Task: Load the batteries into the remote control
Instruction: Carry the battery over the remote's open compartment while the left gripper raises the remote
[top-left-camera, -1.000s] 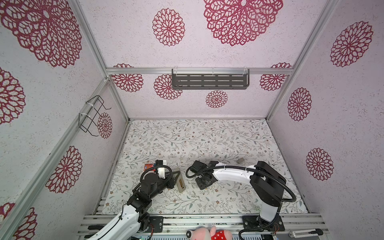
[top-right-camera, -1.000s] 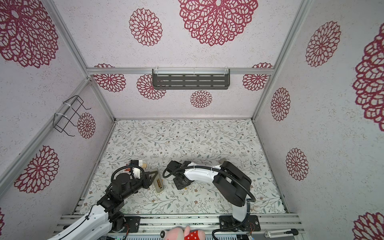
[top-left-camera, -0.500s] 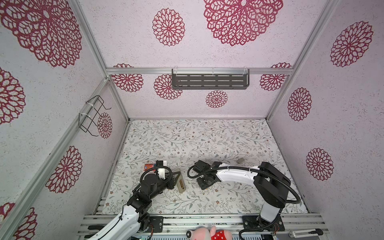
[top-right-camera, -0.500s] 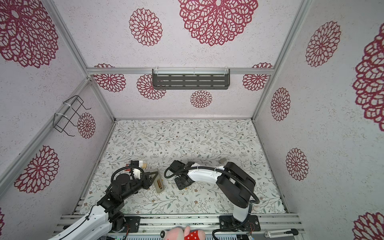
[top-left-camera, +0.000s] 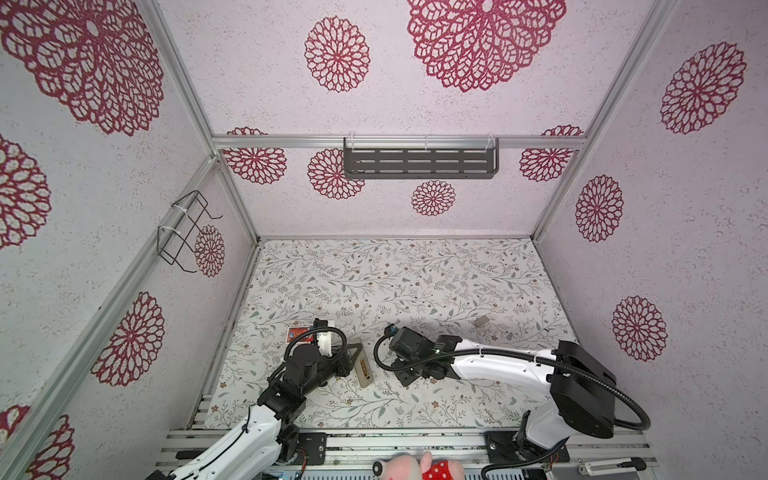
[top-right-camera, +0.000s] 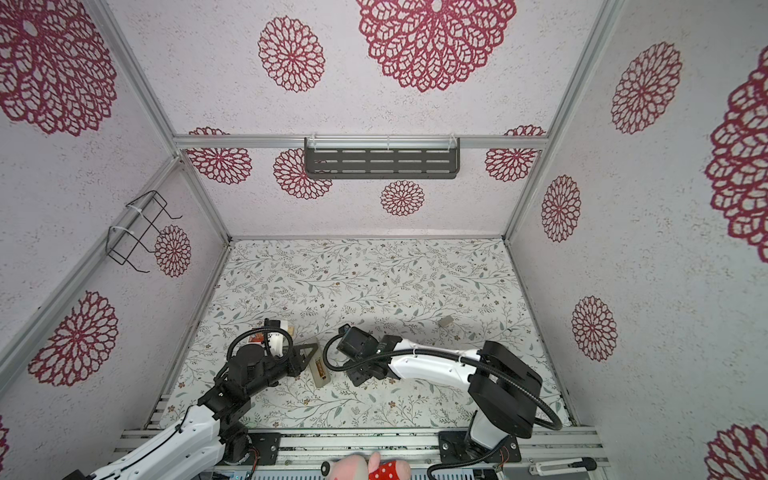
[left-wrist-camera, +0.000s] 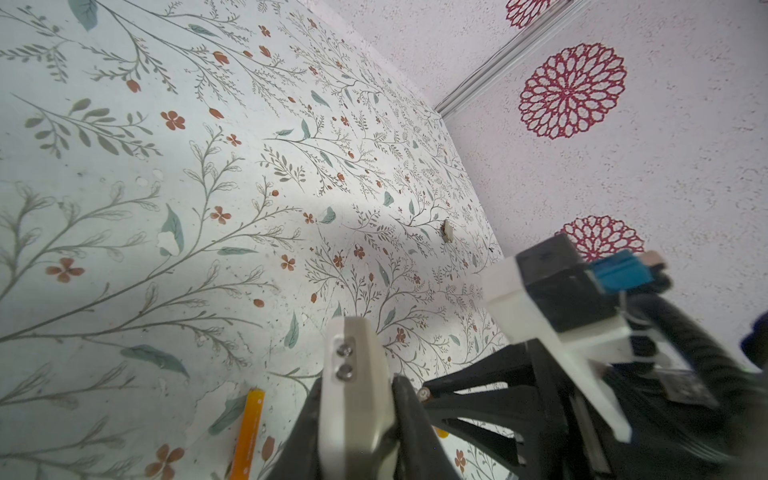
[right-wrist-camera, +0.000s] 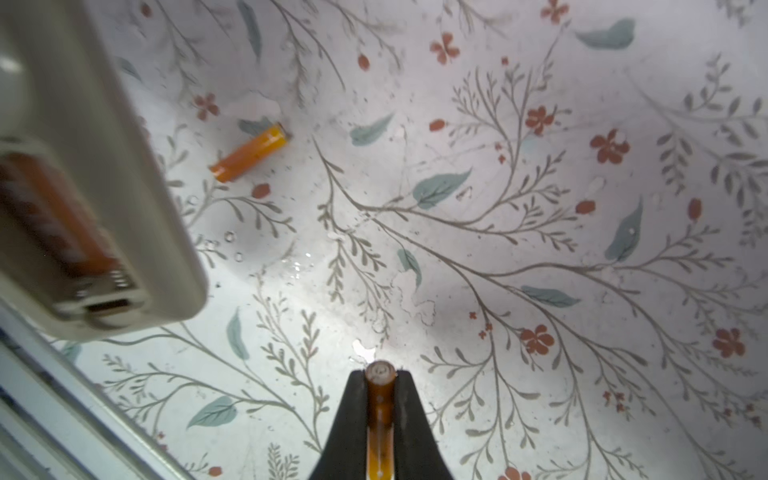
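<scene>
The table (top-left-camera: 415, 291) is a flowered sheet, and everything that matters sits near its front edge, left of the middle.

The remote (left-wrist-camera: 353, 395) is the biggest piece. The left pincer (left-wrist-camera: 358, 399) is clamped across its narrow sides at one end, and the rest juts out beyond the tips. It looks like a light, stiff plastic shell with smooth flanks. I'd guess it could swivel in that end grip if anything presses hard on the free part, so a hold closer to the battery bay would steady it better. In the right wrist view the bay is open, and one seated battery (right-wrist-camera: 58, 216) lies in it against a small spring.

The right pincer (right-wrist-camera: 380, 376) hovers over the table just beside the remote. It is clamped on a held battery (right-wrist-camera: 379, 411) that lies lengthwise along the fingers, with its pale metal end peeping out at the tips. The cell is a hard little cylinder and looks slick and round. It is likely to twist or squirt out if it is pushed end-on against a spring. A grip around the middle of the barrel, leaving both ends free, seems safest.

A loose battery (right-wrist-camera: 250, 153) lies flat on the table near the remote, touching nothing. It would roll at a nudge.
</scene>
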